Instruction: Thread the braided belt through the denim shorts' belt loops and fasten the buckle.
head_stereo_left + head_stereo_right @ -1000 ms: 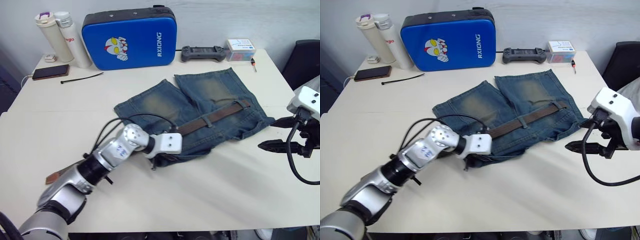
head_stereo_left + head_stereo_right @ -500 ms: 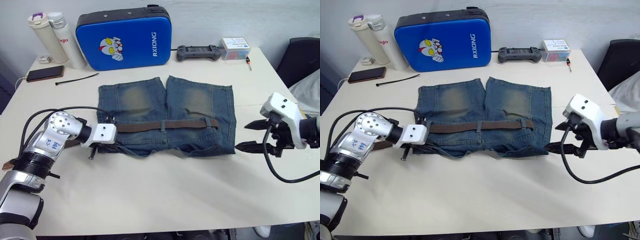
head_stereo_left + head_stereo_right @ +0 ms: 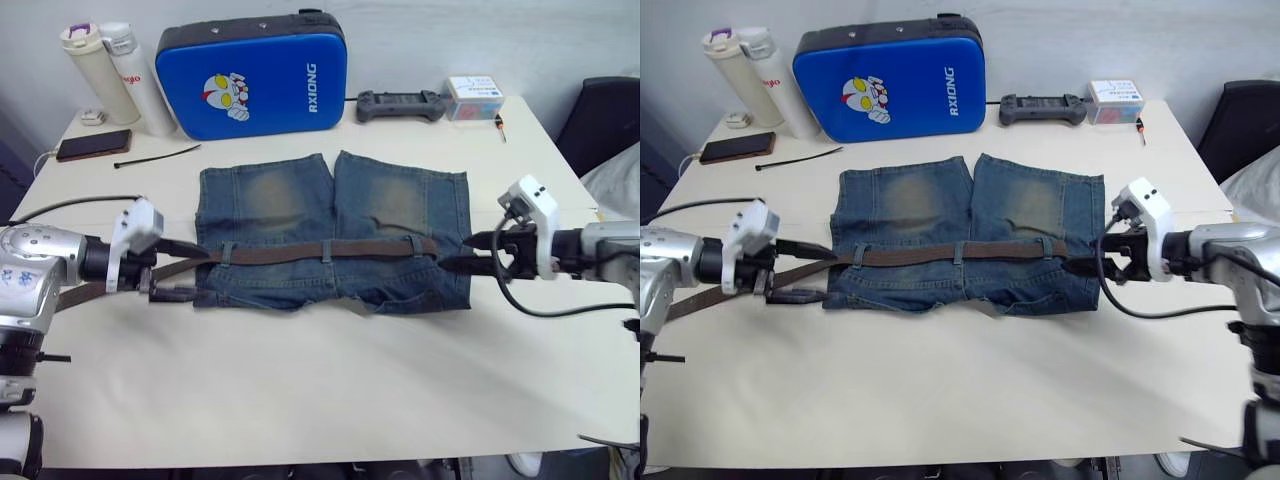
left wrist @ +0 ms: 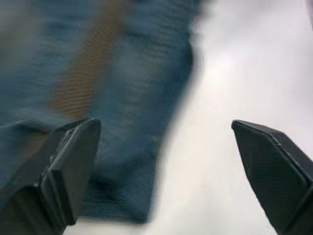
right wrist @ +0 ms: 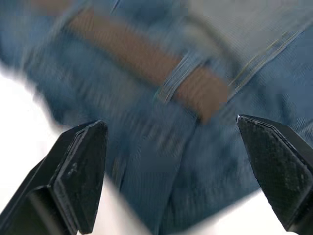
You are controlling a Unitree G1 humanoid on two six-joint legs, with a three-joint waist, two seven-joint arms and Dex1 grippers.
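Note:
The denim shorts [image 3: 330, 215] lie flat in the middle of the table, waistband toward me. The braided belt [image 3: 370, 247] runs along the waistband under the belt loops [image 3: 326, 250], and its free end trails off to the left [image 3: 700, 300] over the table. I cannot make out the buckle. At the shorts' left edge my left gripper [image 3: 190, 271] stands open, one finger above the belt and one below it. My right gripper [image 3: 457, 252] is open at the shorts' right edge, level with the belt's end. The right wrist view shows the belt [image 5: 132, 51] under a loop [image 5: 172, 82].
Along the table's far edge stand two bottles [image 3: 100, 75], a blue case [image 3: 255, 72], a game controller [image 3: 402, 104] and a small box [image 3: 475, 97]. A phone [image 3: 88, 145] and a black cable tie [image 3: 155, 155] lie at the back left. A dark chair [image 3: 610, 120] stands to the right.
The shorts went from slanted and bunched to flat and straight. My left gripper opened and drew back to the left edge. The right gripper moved in to the right edge.

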